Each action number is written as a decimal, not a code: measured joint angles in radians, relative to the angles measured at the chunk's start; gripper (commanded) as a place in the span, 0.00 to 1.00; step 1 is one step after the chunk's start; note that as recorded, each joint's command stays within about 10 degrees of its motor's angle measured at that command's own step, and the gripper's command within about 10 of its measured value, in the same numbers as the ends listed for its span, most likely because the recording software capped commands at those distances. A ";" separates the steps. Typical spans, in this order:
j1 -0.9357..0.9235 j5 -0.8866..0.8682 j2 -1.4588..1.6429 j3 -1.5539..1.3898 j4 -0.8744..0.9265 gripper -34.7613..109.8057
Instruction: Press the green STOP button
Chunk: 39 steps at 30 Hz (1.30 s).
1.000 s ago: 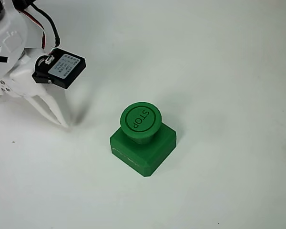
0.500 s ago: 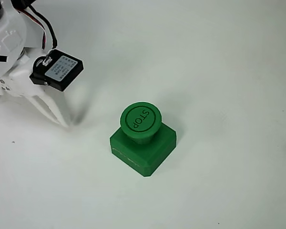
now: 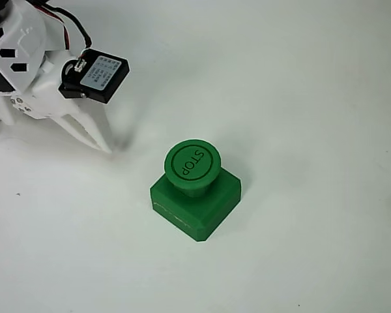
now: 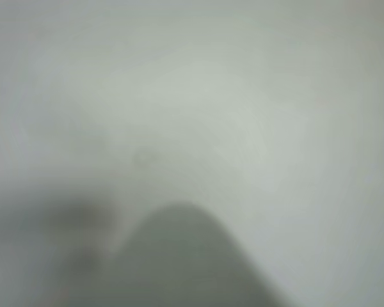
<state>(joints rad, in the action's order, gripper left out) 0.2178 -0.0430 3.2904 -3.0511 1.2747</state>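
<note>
The round green plastic STOP button [image 3: 193, 163] on its square base sits at four o'clock from the white gripper [image 3: 106, 147], apart; the gripper's fingers are pressed together, holding nothing.

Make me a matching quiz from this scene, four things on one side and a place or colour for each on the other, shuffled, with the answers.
Things:
1. STOP button
2. end effector
3. labelled black block
4. table

Descriptions, by the fixed view:
A. white, bare surface under everything
B. green, near the middle
C. white, pointed, tip down left of the button, apart from it
D. on the arm, upper left

Pairs: 1-B, 2-C, 3-D, 4-A
</note>
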 measured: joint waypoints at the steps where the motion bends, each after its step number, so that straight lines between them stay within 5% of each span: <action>1: -0.003 0.005 0.000 0.018 0.000 0.24; 27: -0.140 0.311 -1.258 0.834 0.169 0.24; 39: -0.156 0.371 -1.434 1.223 0.256 0.24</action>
<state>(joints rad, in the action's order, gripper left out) 0.0614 0.3283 1.8561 -1.8285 1.5309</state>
